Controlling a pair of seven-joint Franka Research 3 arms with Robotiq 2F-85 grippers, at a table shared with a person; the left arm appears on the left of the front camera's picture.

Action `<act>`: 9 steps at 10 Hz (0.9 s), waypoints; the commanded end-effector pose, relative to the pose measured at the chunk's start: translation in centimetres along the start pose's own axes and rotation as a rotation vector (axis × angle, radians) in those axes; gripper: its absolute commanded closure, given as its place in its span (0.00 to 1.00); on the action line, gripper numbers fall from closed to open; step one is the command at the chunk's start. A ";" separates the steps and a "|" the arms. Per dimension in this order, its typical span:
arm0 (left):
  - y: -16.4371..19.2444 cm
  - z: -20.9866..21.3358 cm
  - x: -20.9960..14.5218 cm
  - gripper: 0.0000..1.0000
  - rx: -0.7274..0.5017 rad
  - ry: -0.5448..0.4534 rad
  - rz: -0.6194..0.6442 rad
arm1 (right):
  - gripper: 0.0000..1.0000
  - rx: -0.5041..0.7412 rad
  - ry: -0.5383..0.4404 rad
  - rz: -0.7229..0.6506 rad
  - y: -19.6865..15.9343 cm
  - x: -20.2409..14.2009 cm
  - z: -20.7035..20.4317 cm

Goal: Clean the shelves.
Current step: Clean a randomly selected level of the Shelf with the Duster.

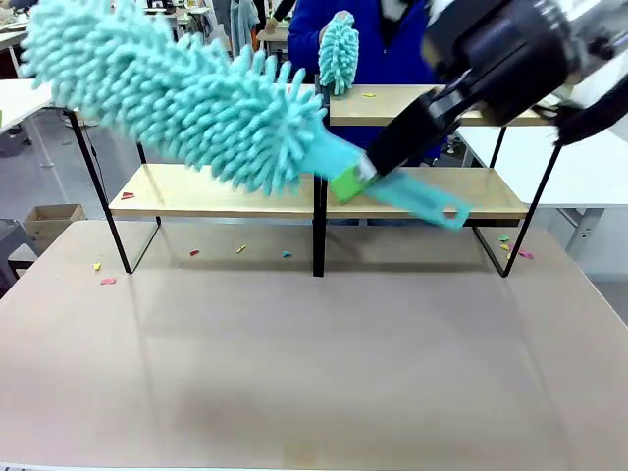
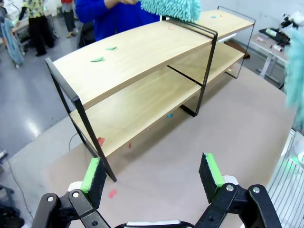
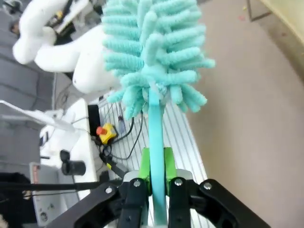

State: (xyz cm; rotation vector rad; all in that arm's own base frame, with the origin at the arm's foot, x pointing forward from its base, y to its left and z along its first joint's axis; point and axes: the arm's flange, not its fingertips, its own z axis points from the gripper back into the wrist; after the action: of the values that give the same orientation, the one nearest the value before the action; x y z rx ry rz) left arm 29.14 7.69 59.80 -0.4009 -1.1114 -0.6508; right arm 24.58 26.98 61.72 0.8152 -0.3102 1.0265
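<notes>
Ideally, with our right end effector (image 1: 355, 180) clamping the fluffy turquoise duster (image 1: 177, 93), we are aiming to sweep flat along the light-wood shelves (image 1: 167, 192).

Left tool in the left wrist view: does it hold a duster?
No, the left tool stands open above the table, with nothing between its green pads.

Right tool (image 3: 156, 166) clamped on duster (image 1: 177, 98), arm seemingly raised; left tool (image 2: 151, 167) jaws spread.
</notes>
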 end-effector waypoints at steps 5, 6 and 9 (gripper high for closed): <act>0.1 0.0 -0.1 0.00 -0.009 -0.009 -0.006 | 0.88 -0.065 0.474 -0.043 0.6 -1.5 -6.8; 0.1 0.0 -0.1 0.00 -0.009 -0.009 -0.006 | 0.88 -0.100 0.507 -0.035 0.6 -1.3 -6.4; 0.1 0.0 -0.1 0.00 -0.009 -0.009 -0.006 | 0.88 -0.265 0.376 -0.202 -4.0 5.6 -12.2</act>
State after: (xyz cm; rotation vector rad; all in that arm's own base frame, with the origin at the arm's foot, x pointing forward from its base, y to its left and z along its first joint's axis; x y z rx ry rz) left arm 29.14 7.69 59.79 -0.4010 -1.1113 -0.6506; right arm 26.41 35.02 54.98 0.4398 -0.0153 0.9886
